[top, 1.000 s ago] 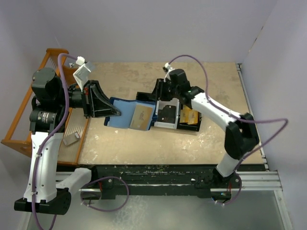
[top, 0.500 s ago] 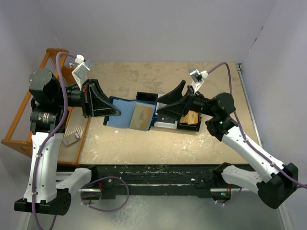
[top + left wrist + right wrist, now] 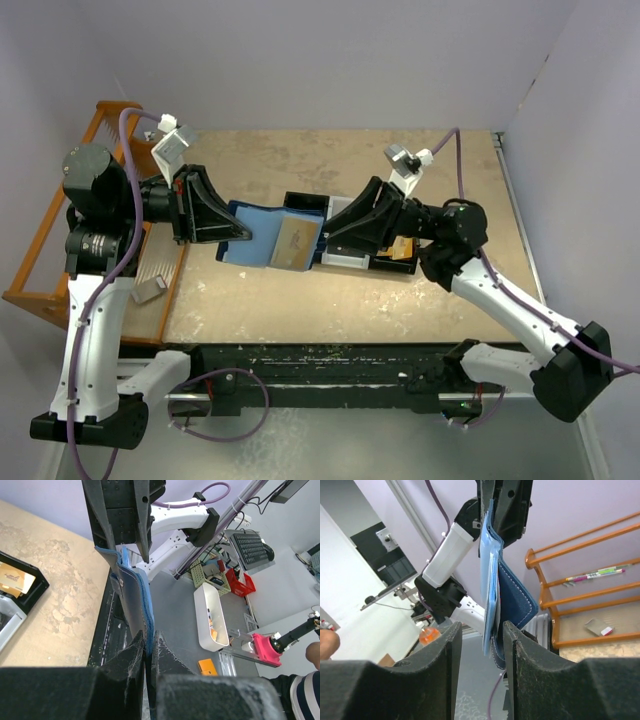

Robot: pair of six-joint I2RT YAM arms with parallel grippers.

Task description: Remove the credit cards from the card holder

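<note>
Mid-frame, the left end effector (image 3: 243, 237) pinches the left edge of the open card holder (image 3: 255, 240), held over the counter (image 3: 300, 160). The right end effector (image 3: 327, 236) straddles its right edge, jaws narrowly parted, by a tan card (image 3: 293, 243); a black tray (image 3: 305, 200) lies behind.

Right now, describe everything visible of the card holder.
The card holder is leather-like, dark navy outside with pale stitching, paler blue inside. Spread open, inner faces up, it carries a tan card on its right half. The left gripper pinches its left edge; the right gripper straddles the opposite edge, jaws open.
</note>
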